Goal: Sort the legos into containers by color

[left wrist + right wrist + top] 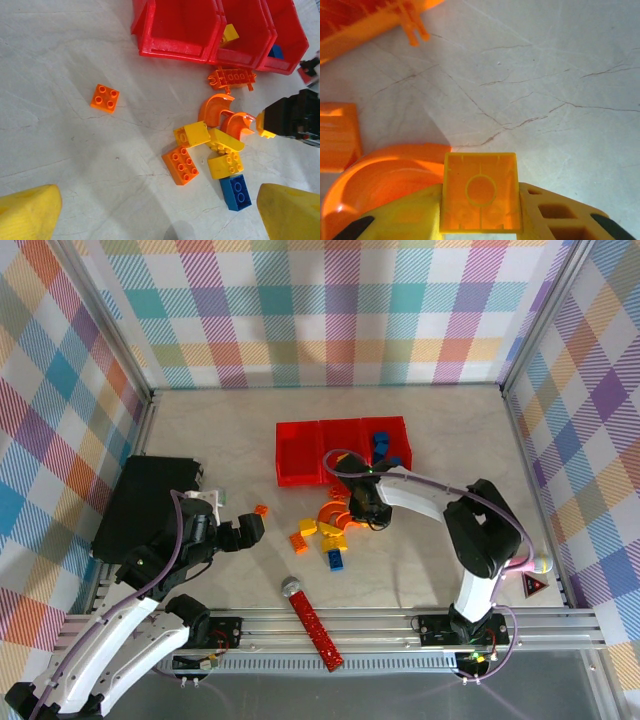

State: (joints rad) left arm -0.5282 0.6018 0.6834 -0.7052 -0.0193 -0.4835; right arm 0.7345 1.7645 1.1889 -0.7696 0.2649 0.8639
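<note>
This is looking like a robotics lab, a small test cell rather than a home or a shop: two robot arms, the left arm [115, 652] and the right arm [485, 535], are standing bolted on an aluminium rail [340, 620] at the near edge of a pale, marble-patterned table [220, 430]. Checked cloth walls [340, 310] in many colours are closing the table in on three sides, metal frame posts [120, 340] are holding them at the corners, and a red warning triangle [533, 586] is sitting beside the right arm.
</note>
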